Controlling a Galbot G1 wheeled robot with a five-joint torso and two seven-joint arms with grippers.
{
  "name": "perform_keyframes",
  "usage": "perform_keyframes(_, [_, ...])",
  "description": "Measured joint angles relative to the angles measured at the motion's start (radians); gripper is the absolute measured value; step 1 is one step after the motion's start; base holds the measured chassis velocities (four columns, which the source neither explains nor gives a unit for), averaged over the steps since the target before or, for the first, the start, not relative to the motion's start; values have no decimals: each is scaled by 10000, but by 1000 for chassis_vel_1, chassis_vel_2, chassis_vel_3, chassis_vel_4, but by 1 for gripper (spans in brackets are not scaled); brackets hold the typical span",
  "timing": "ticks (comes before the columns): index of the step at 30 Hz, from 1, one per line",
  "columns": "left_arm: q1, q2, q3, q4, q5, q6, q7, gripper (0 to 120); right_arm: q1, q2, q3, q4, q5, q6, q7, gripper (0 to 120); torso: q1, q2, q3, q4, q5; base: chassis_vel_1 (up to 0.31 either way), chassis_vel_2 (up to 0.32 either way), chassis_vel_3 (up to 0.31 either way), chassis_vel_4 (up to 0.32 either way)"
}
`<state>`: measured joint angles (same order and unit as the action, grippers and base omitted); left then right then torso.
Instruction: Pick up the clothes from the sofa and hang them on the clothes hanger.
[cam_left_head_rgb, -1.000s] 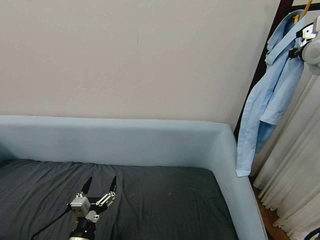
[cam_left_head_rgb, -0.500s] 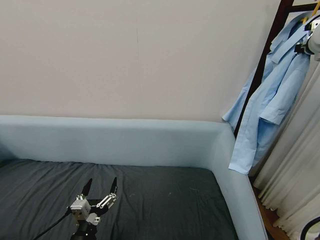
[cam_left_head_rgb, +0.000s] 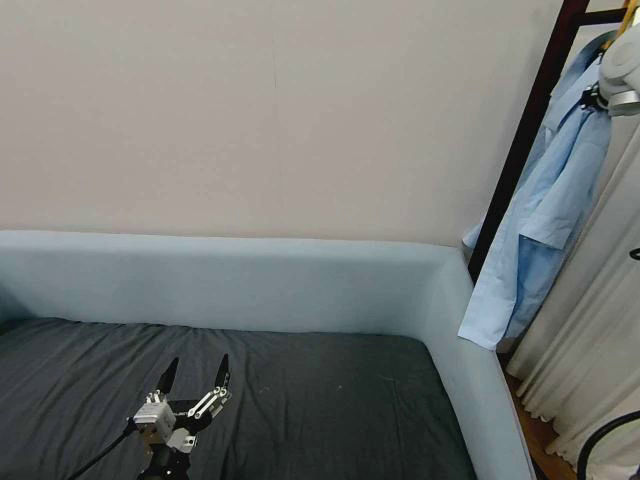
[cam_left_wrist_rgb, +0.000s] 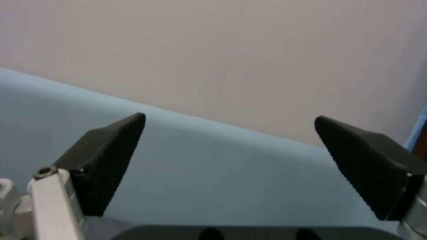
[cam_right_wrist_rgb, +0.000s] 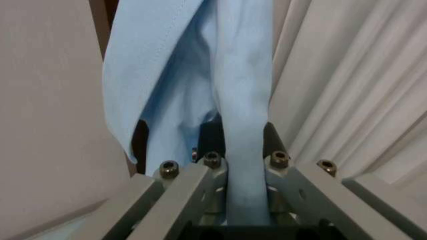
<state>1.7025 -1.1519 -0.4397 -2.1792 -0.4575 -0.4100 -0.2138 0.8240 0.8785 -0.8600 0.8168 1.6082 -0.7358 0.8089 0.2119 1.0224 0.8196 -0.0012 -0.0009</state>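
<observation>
Since a second ago the blue shirt (cam_left_head_rgb: 555, 200) has swung to the right, so its body now hangs closer along the dark wooden stand (cam_left_head_rgb: 528, 125), and its sleeve now sticks out only a little past the post on the left. The right gripper (cam_left_head_rgb: 612, 80) is high up by the shirt's collar, near the top of the stand. Seen from its wrist, its fingers (cam_right_wrist_rgb: 208, 135) are pinching a fold of the shirt's cloth between them. The shirt's hem hangs just beside the right end of the sofa (cam_left_head_rgb: 250, 285) backrest, with a pale curtain (cam_left_head_rgb: 600, 330) to its right. The left gripper (cam_left_head_rgb: 198, 372) hovers low over the dark seat cushion (cam_left_head_rgb: 330, 400), fingers spread wide and holding nothing.
</observation>
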Motion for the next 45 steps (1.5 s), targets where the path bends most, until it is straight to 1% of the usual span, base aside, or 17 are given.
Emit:
perform_keyframes(7, [86,-23,2,157,-11,-183,61,100,-7,899,172,-1451,-873,12,-764,1,0,0,0,0,-3,0,0,0,0])
perform_keyframes(13, [95,-53,24,172,-10,-184,67,100,-293,970,527,-1635,-1342,25,-1251,1,0,-1,0,-1,0,0,0,0,0])
perform_keyframes(21, [138,-105,92,115,51,-121,70,100,-559,17,645,165,-1346,44,-1280,32,0,0,-1,0,0,0,0,0,0])
perform_keyframes(22, [138,-105,92,115,51,-121,70,100,-559,17,645,165,-1346,44,-1280,32,0,0,-1,0,0,0,0,0,0])
perform_keyframes(25, [150,-109,42,130,144,-125,57,100,-628,-970,560,2007,-1470,73,-1817,46,0,-1,-1,-3,2,0,0,0,0])
perform_keyframes(26, [150,-109,42,130,144,-125,57,100,-628,-970,560,2007,-1470,73,-1817,46,0,-1,-1,-3,2,0,0,0,0])
perform_keyframes(28, [166,-104,9,159,174,-144,35,100,-736,-1579,521,3345,-1609,235,-2088,56,-1,0,-2,-10,5,0,0,0,0])
perform_keyframes(32, [169,-192,12,170,255,-149,26,100,-1226,-2312,896,5383,-2076,679,-1911,73,-1,0,-2,1,1,0,0,0,0])
perform_keyframes(33, [169,-192,12,170,255,-149,26,100,-1226,-2312,896,5383,-2076,679,-1911,73,-1,0,-2,1,1,0,0,0,0])
perform_keyframes(36, [232,-289,-18,267,254,-221,102,100,-2009,-3082,1465,6943,-2486,1940,-2235,86,-1,0,-2,11,-11,0,0,0,0])
perform_keyframes(37, [279,-315,-52,317,264,-284,159,100,-2461,-3409,1838,7447,-2711,2434,-2435,90,0,0,-2,6,-3,0,0,0,0])
perform_keyframes(38, [279,-315,-52,317,264,-284,159,100,-2461,-3409,1838,7447,-2711,2434,-2435,90,0,0,-2,6,-3,0,0,0,0])
perform_keyframes(39, [312,-345,-68,346,280,-346,205,100,-2977,-3739,2331,7894,-2895,2852,-2646,93,0,0,0,10,2,0,0,0,0])
perform_keyframes(41, [343,-424,-120,402,285,-427,269,100,-4789,-4676,4161,8961,-3263,3962,-3253,98,0,-1,-1,-2,6,0,0,0,0])
perform_keyframes(43, [339,-448,-139,408,270,-435,281,100,-5311,-4905,4616,9181,-3401,4239,-3415,99,-1,1,-3,-4,3,0,0,0,0])
perform_keyframes(44, [320,-520,-166,439,228,-464,370,100,-7265,-5711,5668,10054,-3787,5296,-3925,100,-3,2,-4,-15,6,0,0,0,0])
perform_keyframes(45, [318,-536,-164,453,228,-476,417,100,-7961,-5951,6033,10328,-3850,5611,-4055,100,-3,0,-2,-13,12,0,0,0,0])
